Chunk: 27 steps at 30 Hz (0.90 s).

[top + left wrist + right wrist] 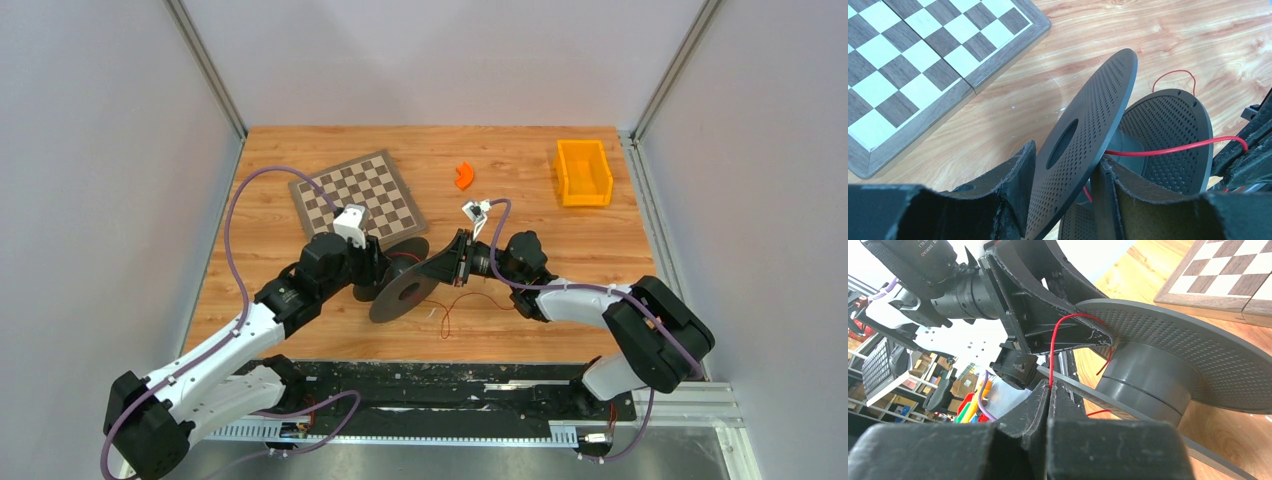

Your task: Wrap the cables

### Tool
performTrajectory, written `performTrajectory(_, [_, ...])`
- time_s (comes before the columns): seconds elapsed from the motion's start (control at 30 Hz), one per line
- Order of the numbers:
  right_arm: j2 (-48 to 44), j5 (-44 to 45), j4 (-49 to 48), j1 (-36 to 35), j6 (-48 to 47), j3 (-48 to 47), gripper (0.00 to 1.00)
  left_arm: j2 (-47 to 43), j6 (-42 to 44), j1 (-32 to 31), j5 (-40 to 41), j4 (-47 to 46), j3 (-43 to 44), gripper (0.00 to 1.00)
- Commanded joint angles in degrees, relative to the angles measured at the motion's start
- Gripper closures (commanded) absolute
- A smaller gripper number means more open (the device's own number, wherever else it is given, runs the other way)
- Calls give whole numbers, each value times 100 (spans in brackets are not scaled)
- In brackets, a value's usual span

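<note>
My left pincer (1065,162) is part open around one flange of the tilted dark grey perforated plastic spool (1090,110). My right pincer (1050,390) is pressed together on the thin dark red wire (1053,347), which runs from the spool's hub to it, with slack looped on the wooden desk (1148,35) nearby.

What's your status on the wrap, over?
Left gripper part open around spool flange. Right gripper shut, pinching red wire. Chessboard close beside spool.
</note>
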<state>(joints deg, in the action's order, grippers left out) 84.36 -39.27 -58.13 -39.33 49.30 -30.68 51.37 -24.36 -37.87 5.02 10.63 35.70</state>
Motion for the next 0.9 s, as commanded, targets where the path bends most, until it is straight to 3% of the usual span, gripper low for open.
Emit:
performTrajectory(0.0, [70,86,-405,-31,30,27,100,34,39,-32,132,-371,49,48])
performTrajectory(0.1, [75,78,-405,-26,24,27,100,82,65,-41,166,-348,85,50])
performTrajectory(0.27, [25,114,-281,-31,-66,33,100,31,145,-59,204,-215,159,67])
performTrajectory(0.4, [-14,129,-213,-24,-124,34,100,-54,201,-67,270,-82,196,74])
performTrajectory(0.7, [15,121,-146,-22,-156,27,100,-88,246,-69,255,-6,209,76])
performTrajectory(0.87, [48,93,-149,-21,-137,-6,100,11,309,-91,169,-30,258,88])
